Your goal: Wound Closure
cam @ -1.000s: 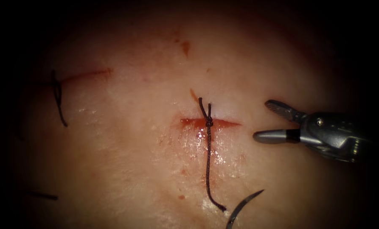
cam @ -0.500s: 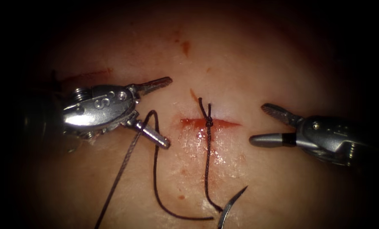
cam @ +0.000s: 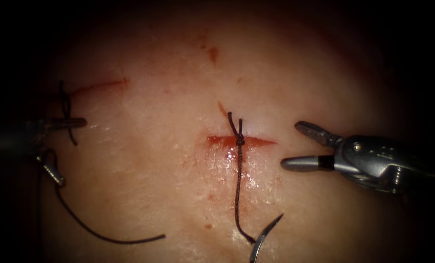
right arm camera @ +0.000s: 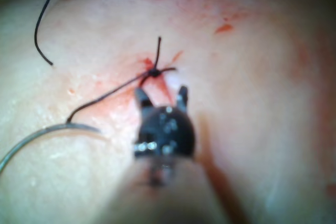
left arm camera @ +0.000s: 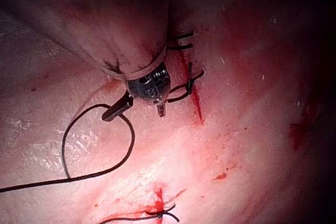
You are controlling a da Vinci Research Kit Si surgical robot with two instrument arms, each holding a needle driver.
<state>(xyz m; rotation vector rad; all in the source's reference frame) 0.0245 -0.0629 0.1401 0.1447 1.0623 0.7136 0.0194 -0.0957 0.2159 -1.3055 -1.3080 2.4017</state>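
Endoscope view: both steel needle drivers spread their jaws above the pale pork tissue (cam: 144, 175), gripping nothing.

The right tool (cam: 297, 145) reaches in from 3 o'clock beside the short red cut (cam: 241, 141); the left tool (cam: 66, 151) sits dim at 9 o'clock, the loose dark thread (cam: 95, 234) curling under it, contact unclear. The curved steel needle (cam: 265, 236) lies on the tissue at 6 o'clock, partly cut off, below the knotted stitch (cam: 239, 141).

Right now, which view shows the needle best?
Right wrist view: the needle shows a long arc of its curve, lying free on the tissue, held by neither tool. The endoscope view gives just its pointed end at the frame edge, below the cut.
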